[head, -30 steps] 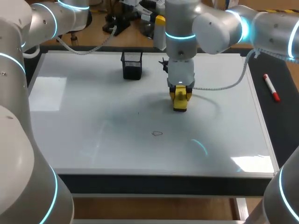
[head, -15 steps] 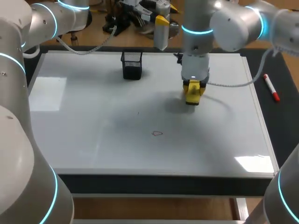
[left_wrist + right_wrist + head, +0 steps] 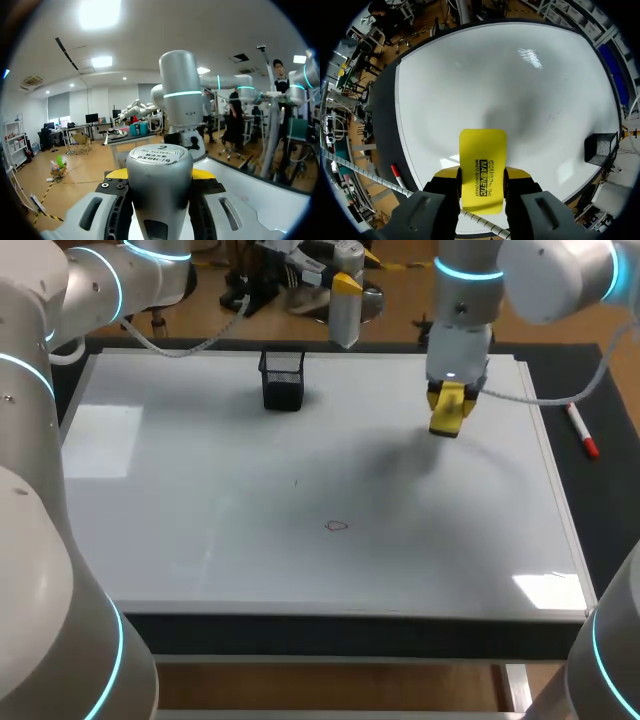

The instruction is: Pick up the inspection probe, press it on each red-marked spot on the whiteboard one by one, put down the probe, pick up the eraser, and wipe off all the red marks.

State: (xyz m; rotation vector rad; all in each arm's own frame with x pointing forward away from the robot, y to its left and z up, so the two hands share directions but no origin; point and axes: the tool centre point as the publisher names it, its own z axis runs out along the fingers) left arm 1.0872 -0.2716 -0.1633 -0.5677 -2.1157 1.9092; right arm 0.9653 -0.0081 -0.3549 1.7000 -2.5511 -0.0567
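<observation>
Step in hand: wiping. Two small marks show on the whiteboard (image 3: 180, 500), near its front middle. My right pincer (image 3: 482, 176) is closed on the eraser (image 3: 482, 165), a finger against each long side. It hangs over the board's far right part, apparently clear of the surface and well apart from the marks. Next move, as I judge: carry the eraser to the marks, lower it flat, rub. My left pincer (image 3: 160, 175) grips the probe (image 3: 159, 162) behind the board.

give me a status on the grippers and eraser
Right gripper shut on eraser, held above whiteboard. Left gripper shut on probe, past far edge. Two marks unwiped mid-board; mesh holder stands apart.
</observation>
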